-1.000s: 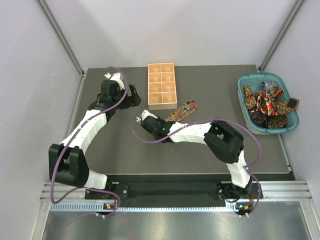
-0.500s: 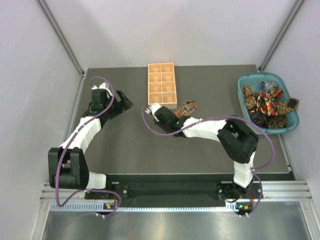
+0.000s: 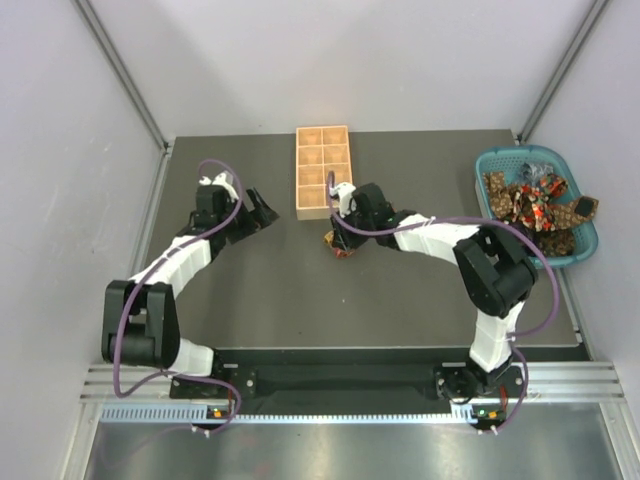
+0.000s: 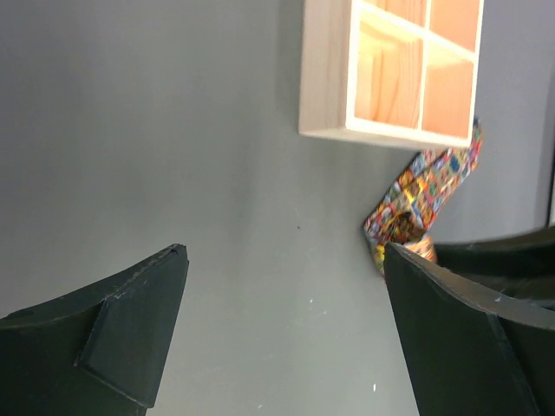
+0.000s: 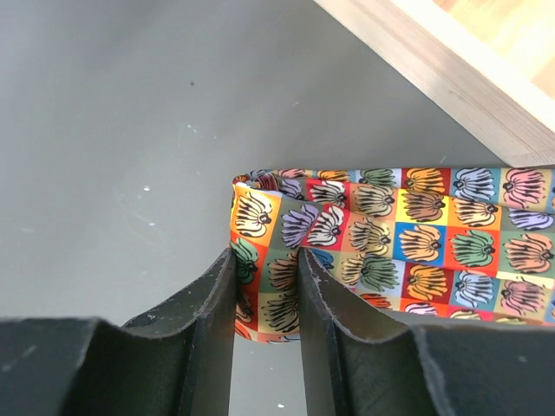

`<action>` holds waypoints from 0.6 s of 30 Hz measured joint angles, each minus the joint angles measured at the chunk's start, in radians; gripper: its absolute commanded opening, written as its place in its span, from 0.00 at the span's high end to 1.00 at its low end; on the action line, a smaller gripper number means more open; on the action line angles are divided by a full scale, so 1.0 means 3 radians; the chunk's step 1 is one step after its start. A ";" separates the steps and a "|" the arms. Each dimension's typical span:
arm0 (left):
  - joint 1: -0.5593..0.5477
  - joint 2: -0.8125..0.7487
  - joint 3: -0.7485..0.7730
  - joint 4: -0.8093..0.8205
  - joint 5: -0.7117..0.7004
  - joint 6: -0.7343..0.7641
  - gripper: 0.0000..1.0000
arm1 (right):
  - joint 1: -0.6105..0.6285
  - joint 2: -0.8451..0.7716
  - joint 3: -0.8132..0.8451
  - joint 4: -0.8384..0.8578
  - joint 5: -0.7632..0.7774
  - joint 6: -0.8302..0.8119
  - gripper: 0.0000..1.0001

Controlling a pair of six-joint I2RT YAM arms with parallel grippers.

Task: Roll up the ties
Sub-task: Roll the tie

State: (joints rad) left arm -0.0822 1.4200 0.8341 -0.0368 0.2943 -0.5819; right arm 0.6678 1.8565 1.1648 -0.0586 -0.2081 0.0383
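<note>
**Mia:** On the far half of the tabletop point(image 3: 260, 290), what do you see?

**Ben:** The biggest thing is a teal basket point(image 3: 481, 192) at the right edge, with a heap of ties point(image 3: 535, 205) in it. Then there is a wooden tray point(image 3: 299, 180) at the middle of the far edge.

**Mia:** Where is the tie being rolled?

**Ben:** That tie point(image 5: 408, 251) lies just beside the tray's near end. The right pincer point(image 5: 267, 295) is pinching its folded end.

**Mia:** And the left pincer point(image 4: 284, 260)?

**Ben:** It is spread wide and holds nothing. It hangs left of the tray.

**Mia:** How should it roll?

**Ben:** I think it should keep the pinch tight and turn slowly. The cloth has to wrap evenly, with its edges lined up. It should also stay off the tray's wall.
</note>
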 measured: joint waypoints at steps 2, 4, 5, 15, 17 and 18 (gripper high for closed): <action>-0.0103 0.0094 0.0000 0.0050 -0.0001 0.0031 0.01 | -0.0134 0.0014 0.0000 0.0031 -0.0285 0.0093 0.74; -0.0215 0.0160 0.0000 0.0079 -0.0013 0.0075 0.01 | -0.0245 0.0051 0.0000 0.0061 -0.0544 0.0178 0.75; -0.0300 0.0196 0.0000 0.0094 -0.0028 0.0114 0.01 | -0.0304 0.0080 0.0000 0.0085 -0.0690 0.0212 0.75; -0.1090 0.0463 0.0239 0.0131 -0.0145 0.0865 0.01 | -0.0740 0.0416 0.0006 0.0467 -0.1793 0.0650 0.76; -0.1195 0.0512 0.0284 0.0148 -0.0148 0.1016 0.01 | -0.0790 0.0478 0.0019 0.0519 -0.1944 0.0715 0.76; -0.1240 0.0538 0.0306 0.0153 -0.0149 0.1085 0.01 | -0.0818 0.0510 0.0042 0.0533 -0.2015 0.0748 0.76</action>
State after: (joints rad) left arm -0.4541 1.5814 0.9260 0.0090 0.2497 -0.2565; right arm 0.4225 2.0094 1.1774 0.1013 -0.8127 0.2626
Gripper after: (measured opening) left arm 0.991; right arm 0.288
